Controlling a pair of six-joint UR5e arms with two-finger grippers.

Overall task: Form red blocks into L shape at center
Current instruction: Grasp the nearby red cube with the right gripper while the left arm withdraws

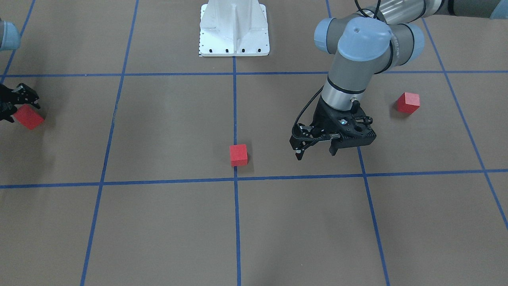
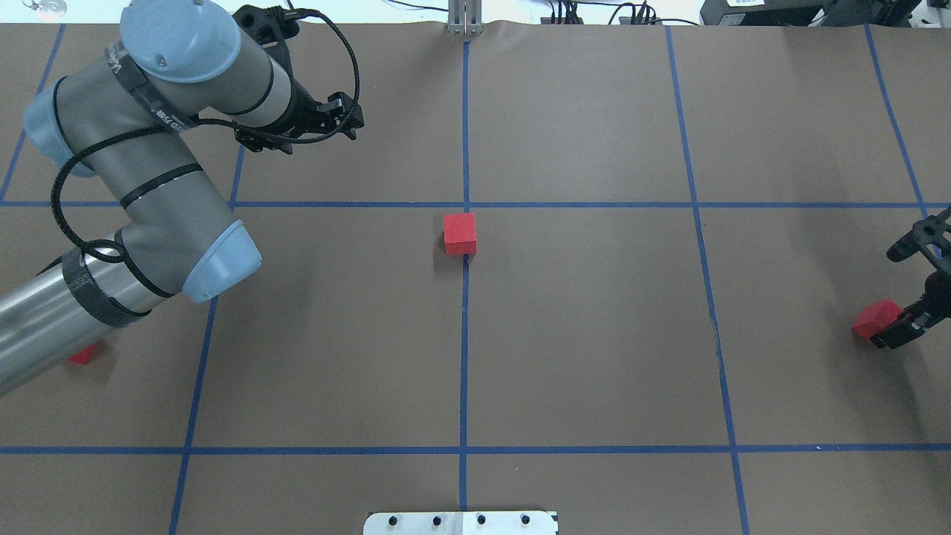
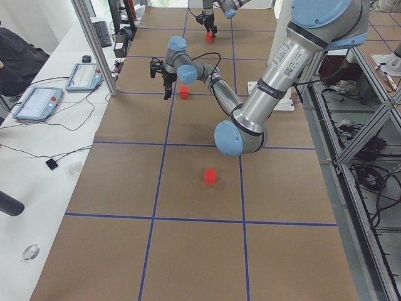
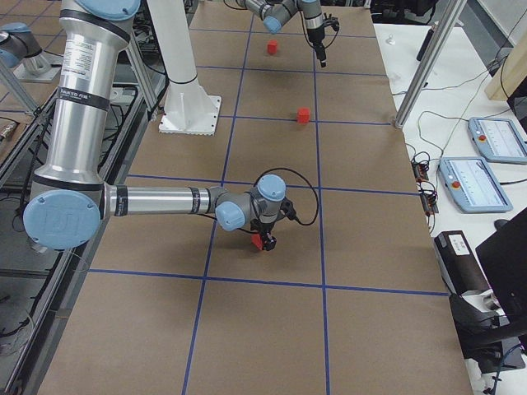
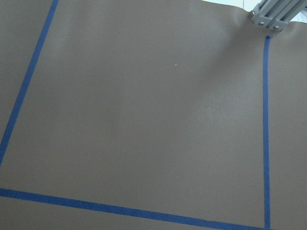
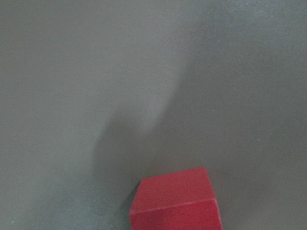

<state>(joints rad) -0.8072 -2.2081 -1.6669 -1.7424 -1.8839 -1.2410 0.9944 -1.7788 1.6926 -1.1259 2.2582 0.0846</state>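
Brown grid table (image 1: pixel 158 238): left gripper (image 1: pixel 315 155) spread, empty, centre red block (image 1: pixel 238 155) nearby; right gripper (image 1: pixel 22 108) at edge red block (image 1: pixel 29 118), grip unclear.

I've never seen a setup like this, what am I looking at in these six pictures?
Two robot arms work at a brown table. Four pictures come from fixed cameras: facing the robot, behind it, and at each table end. Two come from cameras on the wrists. Three red blocks lie apart: the center block by the middle tape crossing, the left block near the left arm, the right block at the right gripper. The left gripper hangs open and empty. Whether the right one grips its block, I cannot tell.
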